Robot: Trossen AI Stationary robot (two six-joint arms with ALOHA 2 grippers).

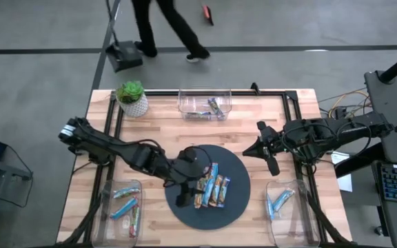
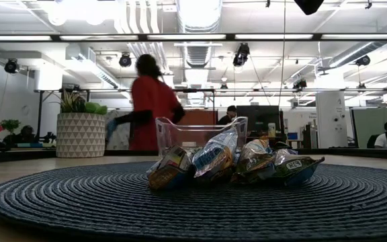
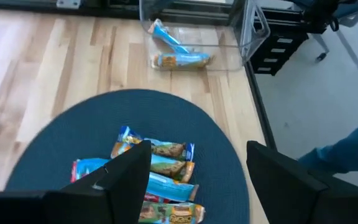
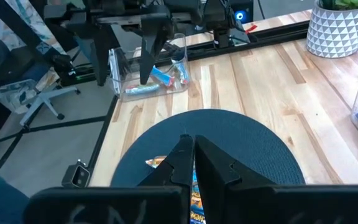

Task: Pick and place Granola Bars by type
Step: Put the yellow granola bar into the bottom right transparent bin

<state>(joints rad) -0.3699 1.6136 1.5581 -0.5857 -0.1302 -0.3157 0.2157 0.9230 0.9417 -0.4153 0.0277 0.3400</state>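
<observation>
Several granola bars (image 1: 214, 187) in blue, orange-brown and mixed wrappers lie side by side on the dark round mat (image 1: 236, 207); in the low view the bars (image 2: 234, 165) rest flat on the mat's middle. My left gripper (image 1: 190, 189) hangs open above their left end; in its wrist view the left gripper (image 3: 197, 180) has one finger over the bars (image 3: 163, 165) and one beyond them. My right gripper (image 1: 267, 148) is shut and waits off the mat's right edge, pointing at the mat (image 4: 241, 137).
Three clear bins hold sorted bars: one at the far edge (image 1: 205, 103), one near left (image 1: 125, 207), one near right (image 1: 284, 203). A potted plant (image 1: 132, 98) stands at the far left. A person walks past behind the table (image 2: 152, 107).
</observation>
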